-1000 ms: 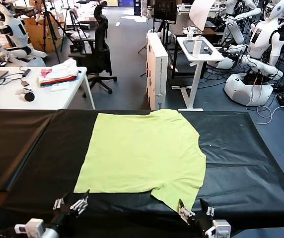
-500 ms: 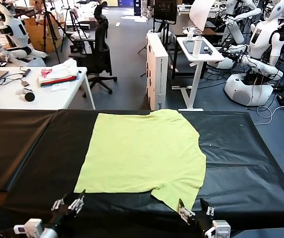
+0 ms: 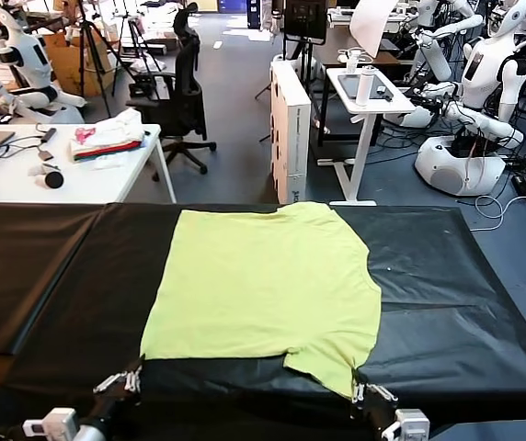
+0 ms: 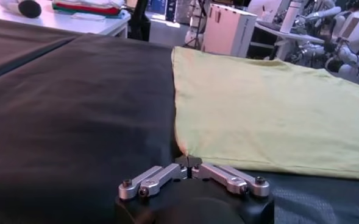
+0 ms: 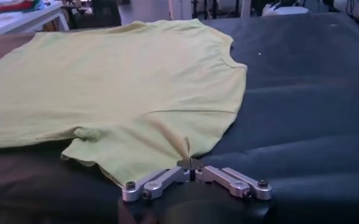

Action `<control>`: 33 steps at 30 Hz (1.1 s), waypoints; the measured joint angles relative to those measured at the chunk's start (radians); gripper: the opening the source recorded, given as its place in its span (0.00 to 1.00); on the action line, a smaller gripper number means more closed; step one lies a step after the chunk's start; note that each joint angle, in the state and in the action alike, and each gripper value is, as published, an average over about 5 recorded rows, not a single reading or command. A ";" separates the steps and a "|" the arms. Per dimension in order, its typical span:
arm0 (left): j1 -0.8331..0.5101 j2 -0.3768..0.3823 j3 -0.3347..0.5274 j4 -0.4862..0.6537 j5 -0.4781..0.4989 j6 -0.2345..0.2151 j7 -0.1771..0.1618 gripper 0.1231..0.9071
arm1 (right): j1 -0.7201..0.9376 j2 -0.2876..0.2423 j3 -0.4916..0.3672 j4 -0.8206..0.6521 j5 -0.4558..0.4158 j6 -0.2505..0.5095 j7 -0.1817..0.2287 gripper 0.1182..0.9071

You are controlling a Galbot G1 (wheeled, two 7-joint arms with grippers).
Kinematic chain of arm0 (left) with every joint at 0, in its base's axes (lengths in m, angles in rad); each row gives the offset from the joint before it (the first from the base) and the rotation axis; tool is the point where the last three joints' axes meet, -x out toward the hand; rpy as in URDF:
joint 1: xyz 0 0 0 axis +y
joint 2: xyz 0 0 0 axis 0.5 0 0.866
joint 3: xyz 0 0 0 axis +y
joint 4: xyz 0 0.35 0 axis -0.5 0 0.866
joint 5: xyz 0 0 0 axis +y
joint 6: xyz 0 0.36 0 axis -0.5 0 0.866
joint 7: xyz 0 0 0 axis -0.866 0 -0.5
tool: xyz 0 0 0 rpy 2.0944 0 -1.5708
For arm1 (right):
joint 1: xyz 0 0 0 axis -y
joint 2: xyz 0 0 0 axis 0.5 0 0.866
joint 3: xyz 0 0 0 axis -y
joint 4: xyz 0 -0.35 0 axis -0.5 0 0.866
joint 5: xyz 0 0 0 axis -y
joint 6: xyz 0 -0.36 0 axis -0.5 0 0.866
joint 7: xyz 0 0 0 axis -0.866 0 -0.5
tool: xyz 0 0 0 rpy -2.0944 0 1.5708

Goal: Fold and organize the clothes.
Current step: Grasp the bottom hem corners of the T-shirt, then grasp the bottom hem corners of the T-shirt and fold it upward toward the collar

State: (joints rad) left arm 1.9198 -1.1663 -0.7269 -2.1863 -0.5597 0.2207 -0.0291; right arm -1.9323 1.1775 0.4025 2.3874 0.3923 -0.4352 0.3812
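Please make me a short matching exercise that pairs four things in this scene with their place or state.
Things:
1. T-shirt
2. left gripper
3. right gripper
4. pile of cloth

Places or states:
A. on the white side table
B. jaws shut on the near sleeve edge
C. spread flat on the black table
D. jaws shut on the near hem corner

Pairs: 1-C, 2-D, 3-B, 4-A

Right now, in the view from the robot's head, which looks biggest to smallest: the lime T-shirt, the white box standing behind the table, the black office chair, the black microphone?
1. Lime T-shirt
2. Black office chair
3. White box
4. Black microphone

The T-shirt lies nearest the camera, which enlarges it.
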 joint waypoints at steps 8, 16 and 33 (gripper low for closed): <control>0.111 0.001 -0.064 -0.059 0.004 -0.047 0.000 0.03 | -0.112 -0.006 0.007 0.054 -0.006 0.006 0.015 0.03; 0.137 -0.024 -0.089 -0.082 0.004 -0.077 -0.001 0.03 | -0.063 -0.018 0.021 0.051 -0.003 0.016 -0.042 0.03; -0.182 -0.097 0.039 -0.009 0.020 0.017 -0.041 0.03 | 0.410 -0.096 -0.051 -0.184 0.107 -0.017 -0.063 0.03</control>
State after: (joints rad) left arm 1.7383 -1.2629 -0.6876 -2.1951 -0.5400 0.2381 -0.0700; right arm -1.5220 1.0816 0.3514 2.2038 0.4989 -0.4522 0.3180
